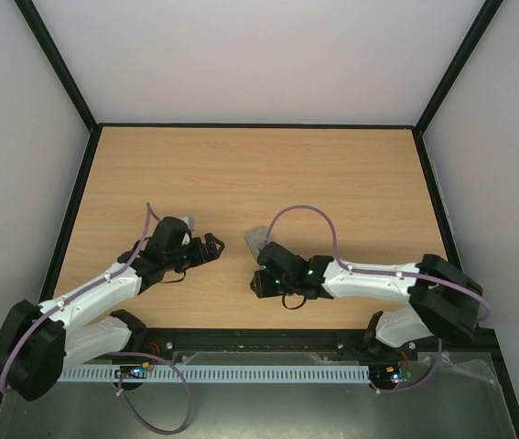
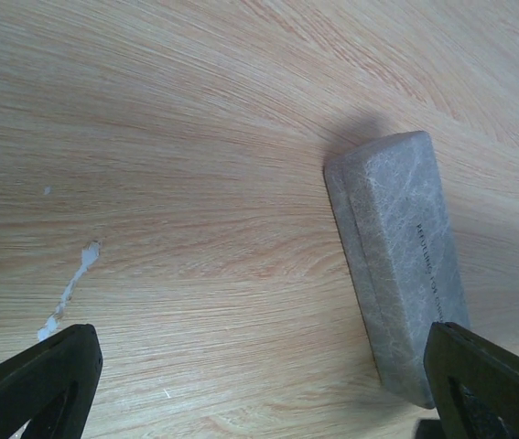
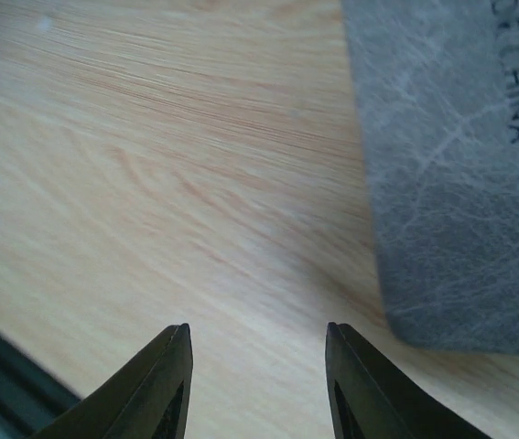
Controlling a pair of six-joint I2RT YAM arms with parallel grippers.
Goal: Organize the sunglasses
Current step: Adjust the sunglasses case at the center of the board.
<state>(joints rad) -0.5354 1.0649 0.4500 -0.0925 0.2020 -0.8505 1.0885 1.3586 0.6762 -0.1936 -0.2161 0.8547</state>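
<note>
The sunglasses are hidden or out of view in every frame. A closed grey rectangular case (image 1: pixel 255 240) lies on the wooden table between the two arms. In the left wrist view the case (image 2: pixel 401 261) lies ahead and to the right, its near end next to the right finger (image 2: pixel 483 384). My left gripper (image 1: pixel 215 247) (image 2: pixel 259 384) is wide open and empty, just left of the case. My right gripper (image 1: pixel 261 273) (image 3: pixel 257 331) is open and empty, low over bare table, with the case (image 3: pixel 460 165) ahead to its right.
The wooden table (image 1: pixel 259 174) has a black rim and white walls on three sides. A white scuff mark (image 2: pixel 71 288) shows on the wood near the left gripper. The table's dark front edge (image 3: pixel 3 366) is close behind the right gripper.
</note>
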